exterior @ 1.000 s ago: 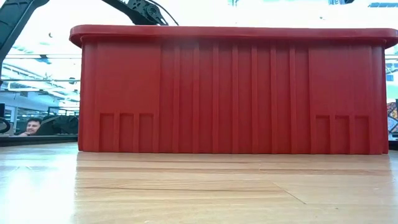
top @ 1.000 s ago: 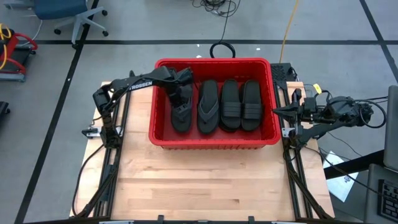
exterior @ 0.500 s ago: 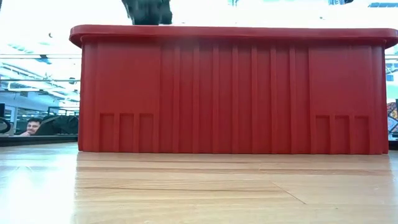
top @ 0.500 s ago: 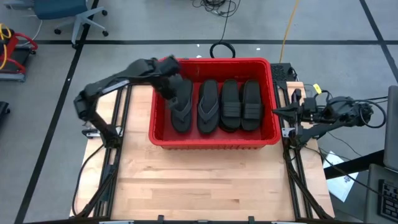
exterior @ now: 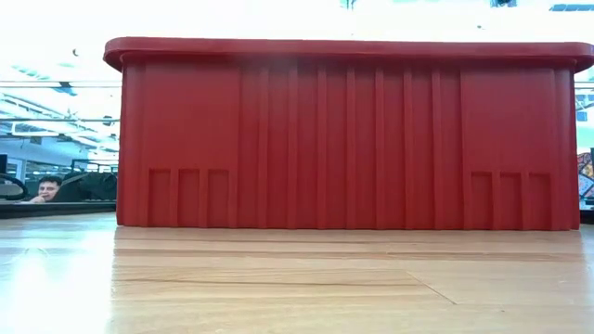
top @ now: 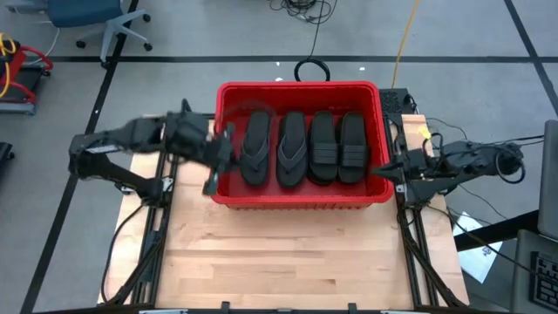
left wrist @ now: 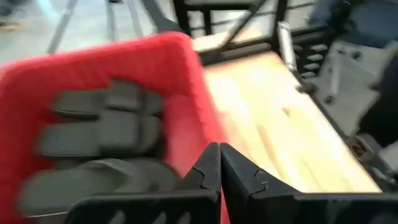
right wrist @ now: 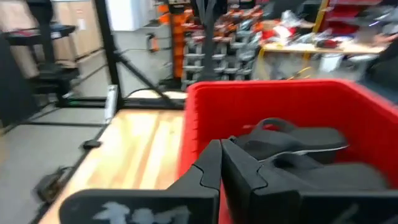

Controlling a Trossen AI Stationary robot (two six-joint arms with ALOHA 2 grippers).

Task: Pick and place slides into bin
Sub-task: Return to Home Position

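The slides [top: 323, 146] are laid side by side inside the bin [top: 296, 88], and four can be counted from above. Two thong flip-flops [top: 255, 150] are placed toward the left arm's side, and two band-strapped slides [top: 352, 146] toward the right arm's side. Whether more are stacked beneath them cannot be told. The bin is set on the far half of the counter [top: 279, 253]. Its ribbed near wall [exterior: 343, 139] takes up most of the low view. A black loop handle [top: 311, 68] is seen at the bin's far side.

The left gripper [top: 215, 166] is held just outside the bin's left wall, toward its near corner, and is blurred in the high view. In the left wrist view the left gripper [left wrist: 219, 152] is shown with its jaws pressed together and nothing between them. The red wall and the slides are seen just beyond it.

The right gripper [top: 390, 168] is held at the bin's right wall, close to the rim. In the right wrist view the right gripper [right wrist: 221, 149] is likewise shown with its jaws brought fully together on nothing, with the bin's corner and a thong strap in front.

In the low view a person [exterior: 42, 188] is seen far off, past the bin's left end. An office chair [top: 96, 17] stands on the floor beyond the counter.
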